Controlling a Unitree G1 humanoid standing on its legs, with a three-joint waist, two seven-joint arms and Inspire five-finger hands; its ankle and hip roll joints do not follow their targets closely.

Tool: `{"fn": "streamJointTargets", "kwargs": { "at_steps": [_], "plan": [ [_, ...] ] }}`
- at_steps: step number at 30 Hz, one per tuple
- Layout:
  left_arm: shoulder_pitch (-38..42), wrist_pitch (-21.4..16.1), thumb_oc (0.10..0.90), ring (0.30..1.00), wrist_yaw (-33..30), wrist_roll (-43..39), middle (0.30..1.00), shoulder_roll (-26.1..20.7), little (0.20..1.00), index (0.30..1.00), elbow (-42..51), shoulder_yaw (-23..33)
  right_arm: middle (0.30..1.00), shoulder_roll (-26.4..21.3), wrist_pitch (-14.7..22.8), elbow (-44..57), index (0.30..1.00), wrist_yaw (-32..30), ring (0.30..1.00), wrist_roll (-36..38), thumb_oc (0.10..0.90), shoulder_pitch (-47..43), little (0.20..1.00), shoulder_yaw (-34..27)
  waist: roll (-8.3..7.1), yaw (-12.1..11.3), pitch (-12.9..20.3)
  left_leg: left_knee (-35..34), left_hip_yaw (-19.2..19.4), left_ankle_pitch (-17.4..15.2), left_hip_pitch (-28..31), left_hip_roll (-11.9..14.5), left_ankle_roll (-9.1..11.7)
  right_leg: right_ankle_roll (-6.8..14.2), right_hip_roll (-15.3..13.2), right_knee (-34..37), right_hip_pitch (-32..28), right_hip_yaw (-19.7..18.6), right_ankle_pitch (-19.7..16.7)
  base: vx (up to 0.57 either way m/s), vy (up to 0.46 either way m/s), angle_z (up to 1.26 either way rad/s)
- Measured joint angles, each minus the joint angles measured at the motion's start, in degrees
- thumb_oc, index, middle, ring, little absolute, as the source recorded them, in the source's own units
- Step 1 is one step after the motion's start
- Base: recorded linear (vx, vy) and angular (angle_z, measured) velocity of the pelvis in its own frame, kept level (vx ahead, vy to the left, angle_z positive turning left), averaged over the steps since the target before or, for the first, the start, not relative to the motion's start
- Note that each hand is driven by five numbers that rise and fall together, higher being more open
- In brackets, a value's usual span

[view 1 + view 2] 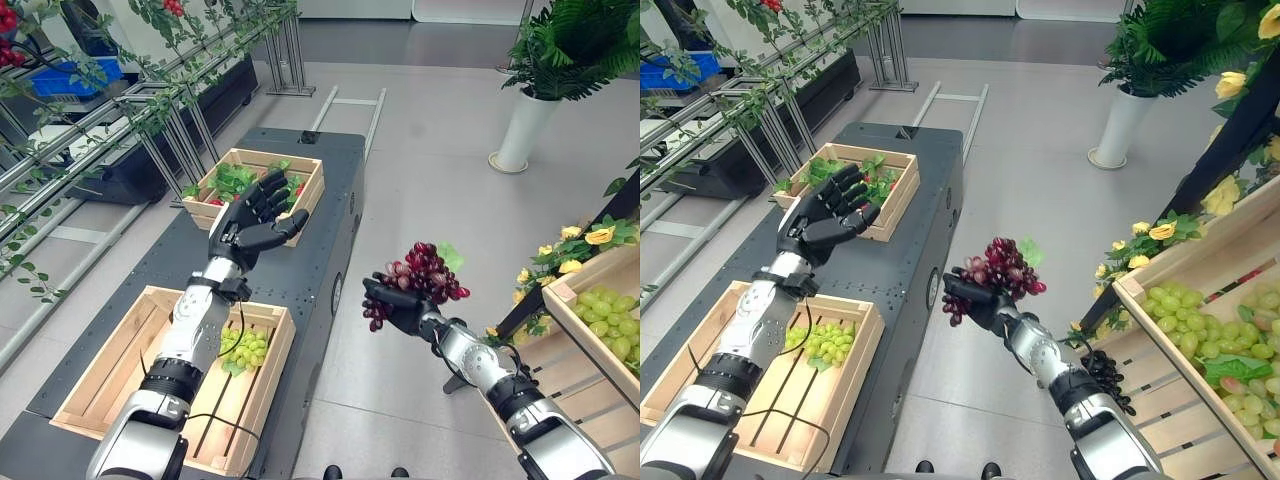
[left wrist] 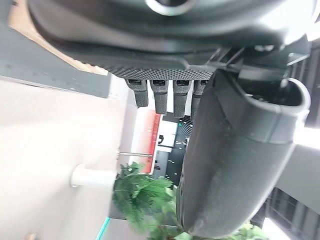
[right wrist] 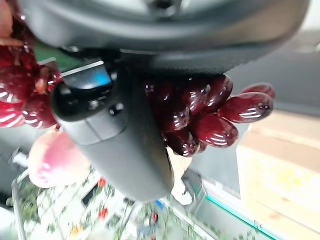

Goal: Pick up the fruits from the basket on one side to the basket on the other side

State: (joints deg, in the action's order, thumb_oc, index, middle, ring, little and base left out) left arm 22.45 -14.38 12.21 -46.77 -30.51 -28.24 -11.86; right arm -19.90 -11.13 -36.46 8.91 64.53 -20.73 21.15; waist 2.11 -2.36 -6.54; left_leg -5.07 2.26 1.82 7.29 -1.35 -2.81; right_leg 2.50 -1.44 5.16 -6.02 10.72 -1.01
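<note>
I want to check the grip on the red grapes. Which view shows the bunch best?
The left eye view: the whole red grape bunch sits in the right hand over the floor. The right eye view shows much the same; the right wrist view, just close-up grapes.

Dark red grape bunch (image 1: 428,270) aloft, clasped.

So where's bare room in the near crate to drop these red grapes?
The near crate has bare slats on its left; green grapes crowd the far right corner under the open left hand. The far crate is full of leaves. The right hand holds the red grapes over the floor.
</note>
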Motion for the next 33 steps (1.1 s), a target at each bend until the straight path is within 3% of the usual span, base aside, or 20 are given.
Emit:
{"fn": "streamJointTargets", "kwargs": {
  "at_steps": [8,12,16,22,27,29,33],
  "plan": [
    [-13.7,-0.2,0.800,0.900,5.0,0.8,0.900,2.5,0.900,0.900,-0.8,2.2,0.300,-0.6,1.8,-3.0,0.300,2.3,0.300,-5.7,0.400,12.0,0.300,-3.3,-0.04,1.1,0.0,0.0,2.7,-0.2,-0.1,0.1,-0.2,0.1,0.2,0.0,1.2,-3.1,-0.6,0.03,0.037,-0.17],
    [-15.5,-0.3,0.800,0.900,4.3,1.0,0.900,4.2,0.900,0.900,-5.0,2.2,0.300,-0.3,2.2,-7.9,0.300,4.0,0.300,-5.7,0.400,13.5,0.300,-4.7,-0.14,1.4,-0.1,-0.1,4.7,-0.2,-1.3,0.3,-0.2,0.0,0.4,0.2,3.2,-5.0,-1.6,-0.08,0.020,-0.30],
    [-15.4,-3.4,0.800,0.900,2.9,0.6,0.900,6.9,0.900,0.900,-7.4,2.2,0.300,-0.2,4.5,-11.8,0.300,5.5,0.300,-5.7,0.400,13.5,0.300,-6.6,-0.21,1.5,-0.2,0.0,6.1,0.3,-3.6,0.3,-0.4,-0.1,0.5,0.2,6.1,-6.1,-2.9,-0.15,0.011,-0.21],
    [-13.2,-6.8,0.800,0.900,2.0,-3.4,0.900,10.0,0.900,0.900,-9.0,1.9,0.300,-0.5,7.3,-14.4,0.300,5.9,0.300,-5.6,0.400,8.3,0.300,-9.7,-0.01,3.5,-7.0,1.7,6.7,0.7,-6.4,-0.1,-0.7,-0.1,0.4,-0.6,8.8,-7.3,-4.5,-0.21,0.009,-0.12],
    [-4.8,-9.7,0.800,0.900,0.8,-5.9,0.900,10.2,0.900,0.900,-9.2,1.1,0.300,-2.0,9.6,-15.9,0.300,5.8,0.300,-5.5,0.400,-1.1,0.300,-10.6,-0.25,3.5,-16.2,11.7,7.2,-1.6,-14.8,0.0,-0.8,-0.9,-0.2,-11.1,17.7,-6.7,-2.6,-0.19,0.012,-0.07],
    [-2.0,-10.6,0.800,0.900,0.6,-5.8,0.900,10.4,0.900,0.900,-9.1,0.9,0.300,-2.0,10.4,-16.1,0.300,5.4,0.300,-5.3,0.400,-4.6,0.300,-13.0,-0.39,3.8,-19.8,18.2,7.5,-4.2,-18.6,0.0,-0.8,-1.1,-1.0,-18.3,22.1,-6.3,0.3,-0.11,0.036,-0.03],
    [-0.7,-10.7,0.800,0.900,-0.5,-5.9,0.900,10.5,0.900,0.900,-8.8,0.4,0.300,-3.2,11.1,-16.1,0.300,3.5,0.300,-5.1,0.400,-7.5,0.300,-14.3,-0.49,4.4,-22.2,26.0,7.4,-6.9,-24.9,0.1,-1.2,-1.2,-1.8,-26.2,28.5,-6.7,3.2,-0.08,0.041,0.01]
  ]
}}
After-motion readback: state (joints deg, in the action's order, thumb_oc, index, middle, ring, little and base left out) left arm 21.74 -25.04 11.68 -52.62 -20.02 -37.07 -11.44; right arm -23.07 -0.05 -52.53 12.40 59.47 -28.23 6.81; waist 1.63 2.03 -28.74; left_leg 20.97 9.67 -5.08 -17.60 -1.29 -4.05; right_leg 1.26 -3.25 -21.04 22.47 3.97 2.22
